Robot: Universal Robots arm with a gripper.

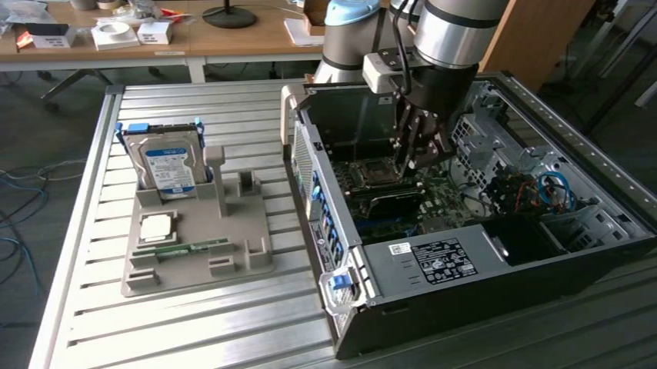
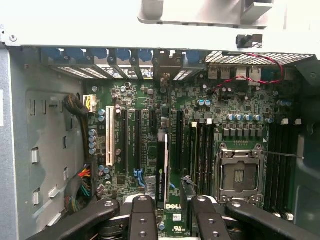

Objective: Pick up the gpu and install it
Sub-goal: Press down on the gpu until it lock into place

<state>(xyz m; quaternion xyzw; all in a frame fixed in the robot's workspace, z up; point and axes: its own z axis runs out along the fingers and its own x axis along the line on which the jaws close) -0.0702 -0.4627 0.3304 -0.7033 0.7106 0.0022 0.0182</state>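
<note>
Surface, exterior view, 9 o'clock: grey tray carrying upright hard drive, memory stick lying flat. 3 o'clock: open computer case. End effector reaches down inside case, part open around gpu, card edge-on in motherboard expansion slot.

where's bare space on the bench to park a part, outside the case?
Free: bare slats of the table in front of the grey parts holder, and behind the hard drive. Crowded: holder slots, and inside the open computer case, where the gripper sits over the motherboard.
</note>
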